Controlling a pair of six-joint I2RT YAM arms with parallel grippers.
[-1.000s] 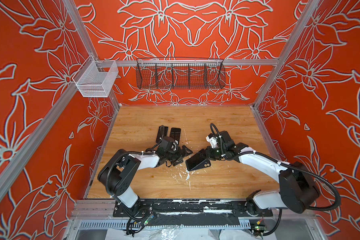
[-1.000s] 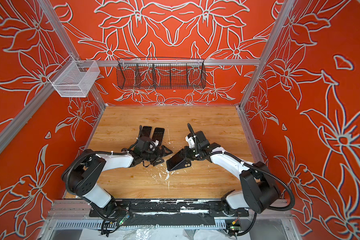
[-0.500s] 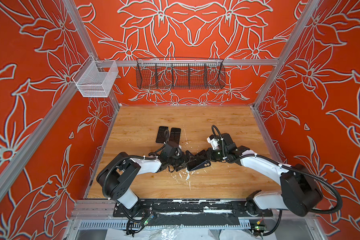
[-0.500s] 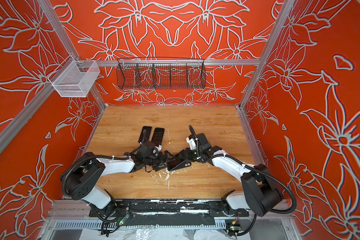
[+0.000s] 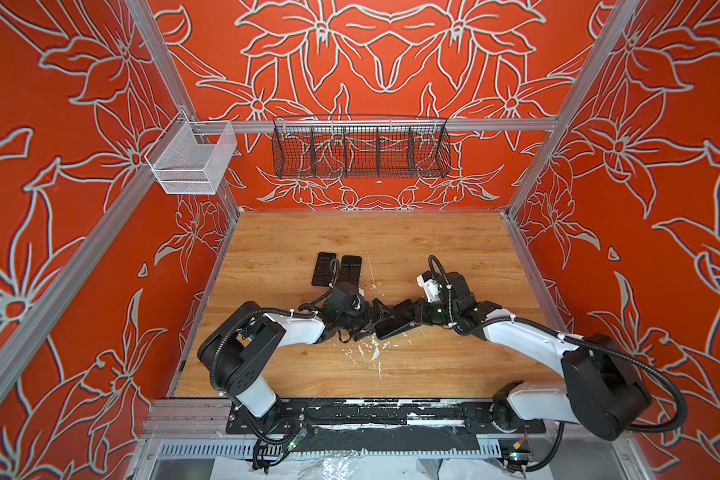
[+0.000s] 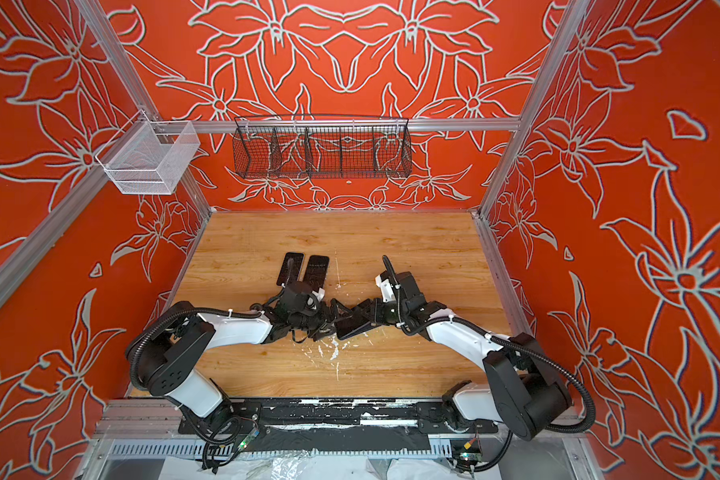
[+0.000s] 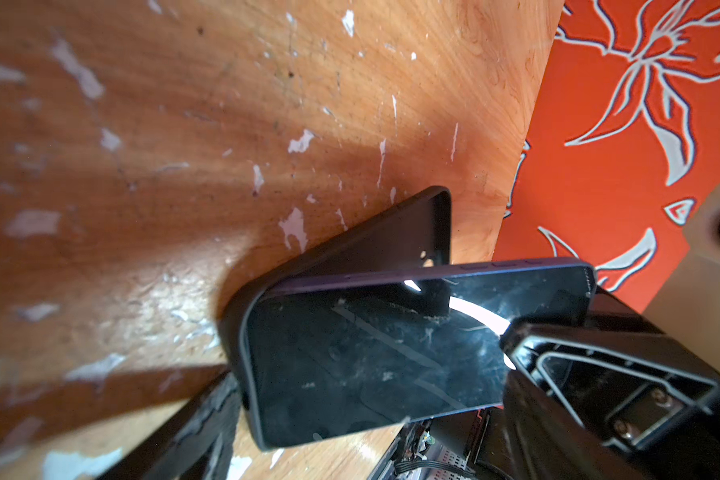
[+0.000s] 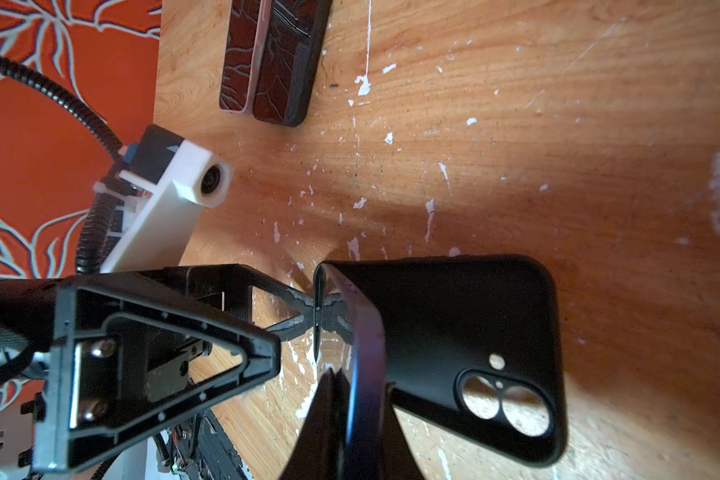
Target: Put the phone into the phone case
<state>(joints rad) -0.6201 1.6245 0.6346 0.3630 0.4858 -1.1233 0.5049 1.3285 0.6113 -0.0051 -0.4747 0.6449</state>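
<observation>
Meeting over the middle of a wood-grain table [image 5: 350, 241] flecked with white chips, the two arms appear whole in both top views.
- Left gripper [image 5: 373, 322]: jaws spread wide, tips at the end of a dark slab.
- Right gripper [image 5: 410, 318]: clamped on that slab, the phone [image 5: 393, 328], which is held tilted just above the board.
- Two flat dark handsets [image 5: 324, 270] lie side by side behind the left arm.
- Black wire basket [image 5: 360, 151], divided, hangs on the back rail.
- White mesh bin [image 5: 192, 160] hangs at the left corner.
- Phone and case read as one shape here.

Left wrist view:
- Phone: screen glossy black, scratched and dusty; corners rounded; rim purplish with side buttons.
- Phone case [image 7: 383, 237]: matte black with a raised lip. One short end of the phone sits in it, and the rest of the case angles away toward the table.
- A black framed finger [image 7: 524, 340] of the right gripper lies on the screen's far end.

Right wrist view:
- Phone is seen edge-on, a thin strip between the right gripper's dark tips.
- Case's inside faces the camera, showing a double-round camera cut-out and a small round hole.
- Left fingers [image 8: 262, 353], open triangular frames, stand either side of the seated end; whether they touch it cannot be told.
- Handset faces are mirror-like, and one has a pale rim.
</observation>
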